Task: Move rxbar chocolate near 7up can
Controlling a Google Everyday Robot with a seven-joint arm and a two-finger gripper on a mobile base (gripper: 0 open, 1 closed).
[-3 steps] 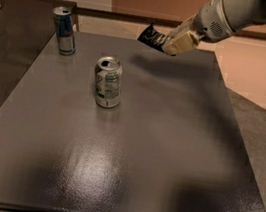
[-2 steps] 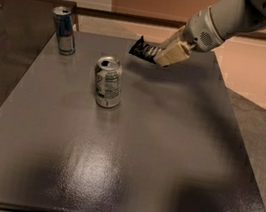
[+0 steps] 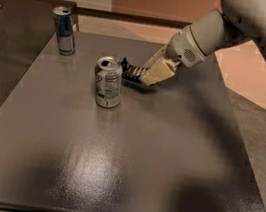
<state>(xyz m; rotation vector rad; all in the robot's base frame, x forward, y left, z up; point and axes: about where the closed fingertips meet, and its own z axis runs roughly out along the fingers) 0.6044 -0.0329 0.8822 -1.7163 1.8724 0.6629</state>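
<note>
fingers (image 3: 154, 73) gripping rxbar chocolate (image 3: 130, 70) beside 7up can (image 3: 108, 83), inside table (image 3: 164, 159) edges

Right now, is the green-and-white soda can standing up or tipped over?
Standing up: the soda can rests on its base, silver top up. The claw holds a snack bar close beside it.

Seemingly a robot lab: plain grey table (image 3: 156, 147), gripper (image 3: 146, 74) above its far part clasping the rxbar chocolate (image 3: 130, 70).
</note>
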